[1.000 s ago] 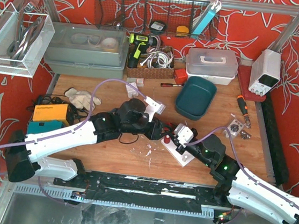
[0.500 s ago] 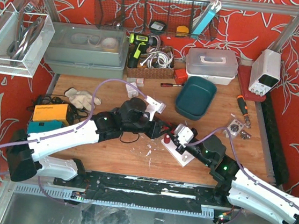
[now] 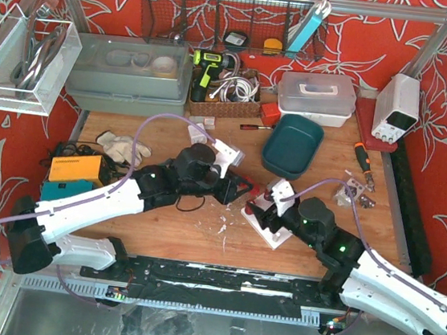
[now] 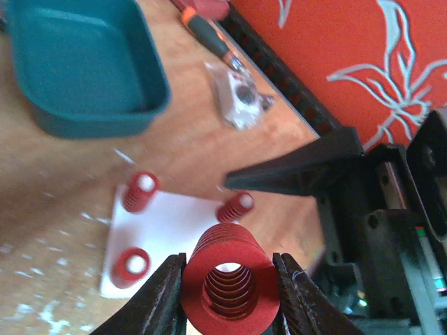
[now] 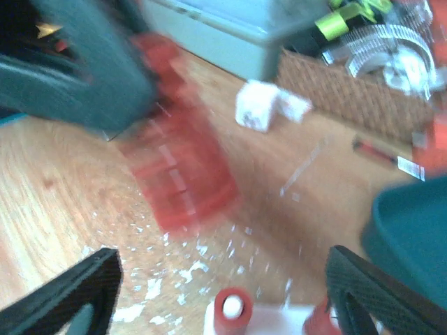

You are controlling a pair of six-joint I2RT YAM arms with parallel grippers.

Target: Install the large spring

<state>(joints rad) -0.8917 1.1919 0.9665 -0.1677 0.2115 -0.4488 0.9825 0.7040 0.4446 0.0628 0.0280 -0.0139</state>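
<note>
The left gripper (image 4: 229,262) is clamped on the large spring (image 4: 229,287). One finger (image 4: 165,299) presses each side of the coil, and the bore faces the wrist camera. In the top view the spring (image 3: 240,189) hangs at frame centre, above bare wood and just left of the white base plate (image 3: 275,233). In the left wrist view the plate (image 4: 174,234) lies beyond the spring and carries three small red posts (image 4: 140,192). The right gripper (image 3: 260,210) is spread wide with nothing between its fingers. In the right wrist view they sit at the two lower corners, with two posts (image 5: 232,307) between them at the bottom edge. That view is motion-blurred, and the spring is a red smear left of centre. One black right finger (image 4: 300,174) crosses centre right of the left wrist view, close above the spring. Open wood runs left of and below the plate toward the table's near rail (image 3: 211,275). The teal bin (image 3: 292,145) stands near the plate's upper side.
</note>
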